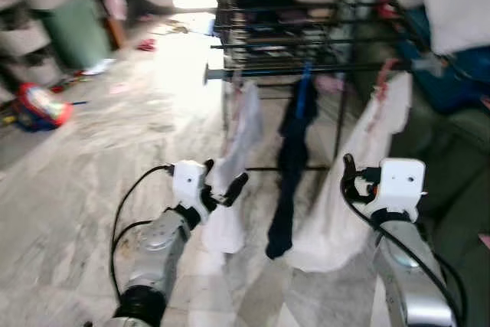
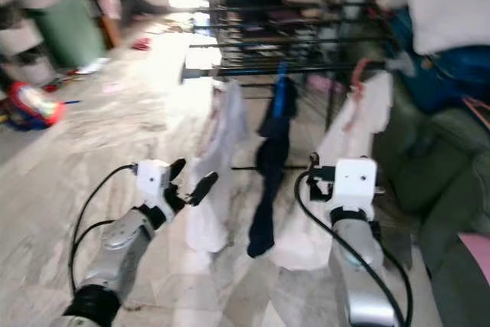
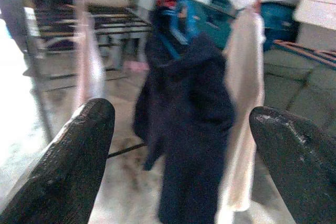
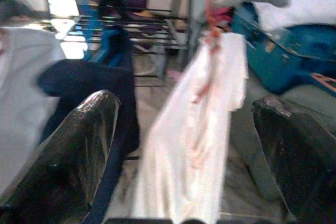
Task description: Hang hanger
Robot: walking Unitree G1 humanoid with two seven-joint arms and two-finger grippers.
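Both grippers — left gripper, right gripper — gape empty; three garments already hang from the rack's front rail, hanger hooked.

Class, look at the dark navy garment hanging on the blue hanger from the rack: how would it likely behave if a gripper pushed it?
The navy garment hangs in limp folds, so it is probably floppy and would yield rather than resist. Hooked by the blue hanger over the rail, it would likely swing or slide along.
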